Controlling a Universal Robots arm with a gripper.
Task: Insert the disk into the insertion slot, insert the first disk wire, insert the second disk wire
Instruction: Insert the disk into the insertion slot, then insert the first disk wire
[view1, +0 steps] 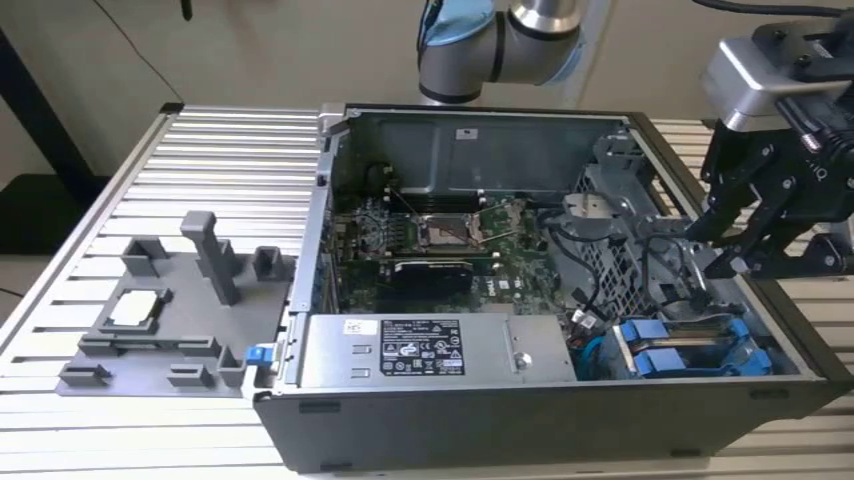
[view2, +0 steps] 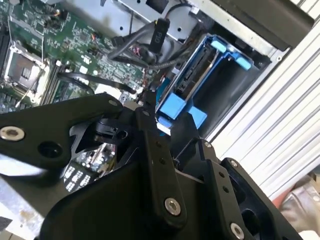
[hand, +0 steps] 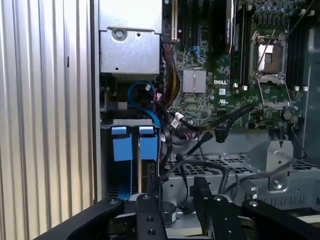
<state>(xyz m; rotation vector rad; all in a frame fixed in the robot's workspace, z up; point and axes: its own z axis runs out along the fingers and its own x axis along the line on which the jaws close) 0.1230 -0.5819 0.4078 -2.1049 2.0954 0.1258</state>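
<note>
First wrist view: disk (hand: 148, 146) looks seated in insertion slot (hand: 131, 121), just beside other blue-framed drive (hand: 121, 146). You cannot tell for sure which of the pair is yours. Your gripper (hand: 177, 192) hovers near blue tabs, jaws part-open, empty. Black cable (hand: 220, 132) lies near, connector seemingly free. Judgement: first wire step in hand. It calls for you to pinch connector narrowly and line it square to drive port.
</note>
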